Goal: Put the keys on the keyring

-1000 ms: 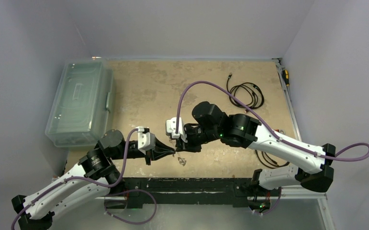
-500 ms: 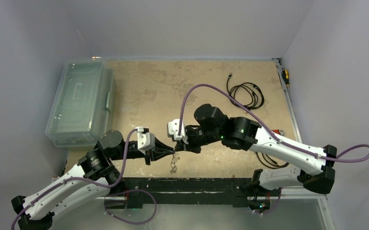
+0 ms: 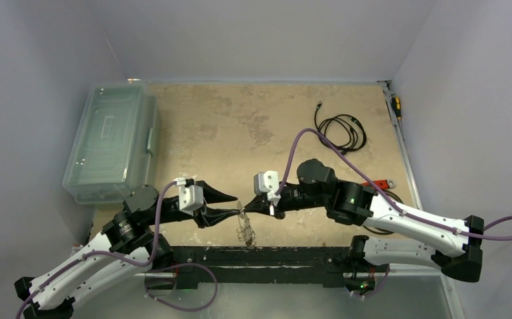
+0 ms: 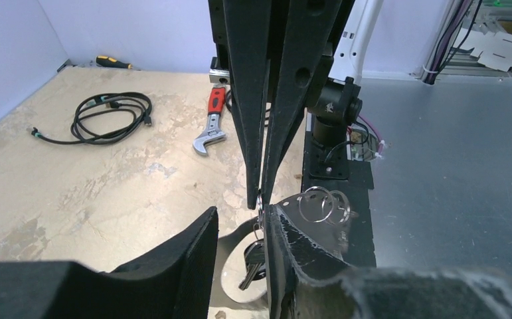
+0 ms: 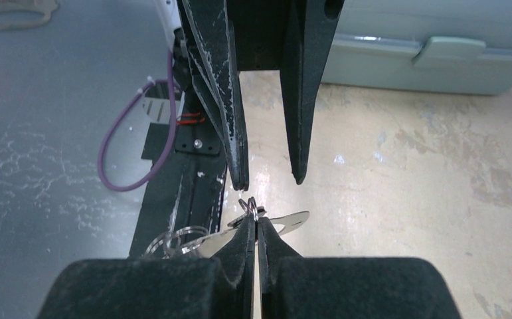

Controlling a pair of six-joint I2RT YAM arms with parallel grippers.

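lower centre of frame: right gripper [image 3: 247, 211] pinches shut on the silvery wire-loop keyring [image 3: 243, 228], left gripper [image 3: 235, 205] stands open beside it, small black-headed key [image 4: 253, 256] hangs beneath, seemingly threaded, plain silver key [image 5: 291, 220] juts beside the pinch, attachment unclear, so task judged near done, seating unconfirmed.

A clear lidded bin [image 3: 110, 143] sits left on the bench [image 3: 226, 113]; coiled black cable [image 3: 341, 131], red-handled wrench [image 4: 210, 123] (partly hidden) and screwdriver [image 4: 113, 63] lie right.
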